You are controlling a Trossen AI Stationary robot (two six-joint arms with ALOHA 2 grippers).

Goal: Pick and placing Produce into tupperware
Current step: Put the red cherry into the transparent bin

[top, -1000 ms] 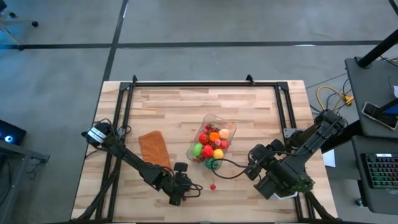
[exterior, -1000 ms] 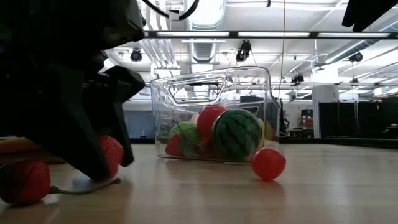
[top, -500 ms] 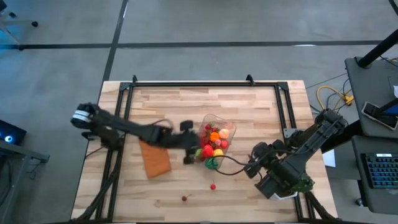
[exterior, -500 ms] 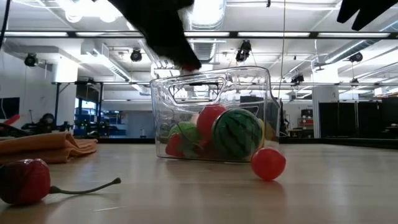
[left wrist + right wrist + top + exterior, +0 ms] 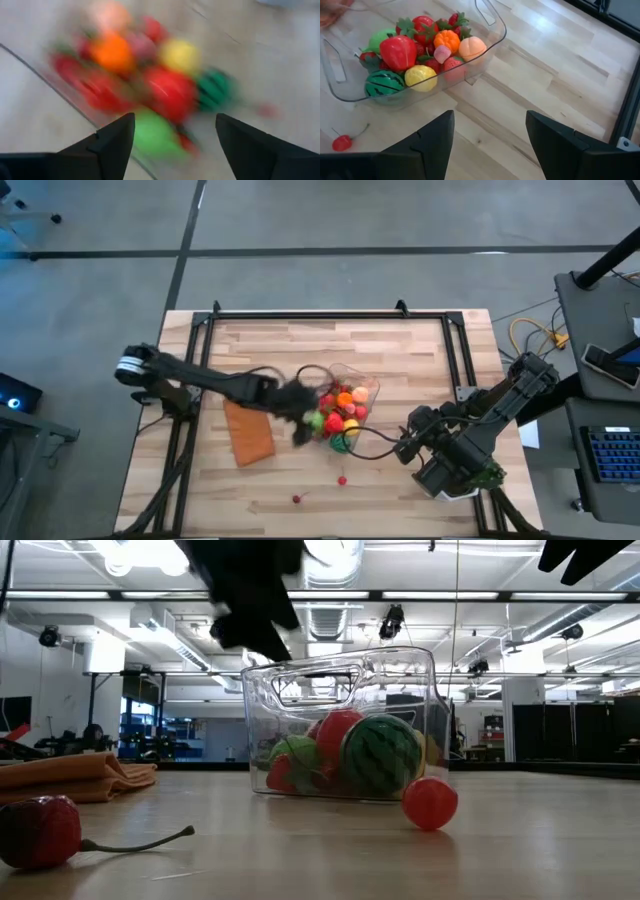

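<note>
Above the tupperware (image 5: 352,402) hangs the left gripper (image 5: 300,402), fingers parted, holding nothing

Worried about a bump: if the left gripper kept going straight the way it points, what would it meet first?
Probably the produce heaped in the tupperware: the left gripper, fingers apart, points straight at the pile. Depth is unclear.

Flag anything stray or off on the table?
Two red cherries lie outside the tupperware: one cherry just off its near end, another cherry farther out, stem trailing. Orange cloth lies skewed. Nothing looks spilled or damaged.
</note>
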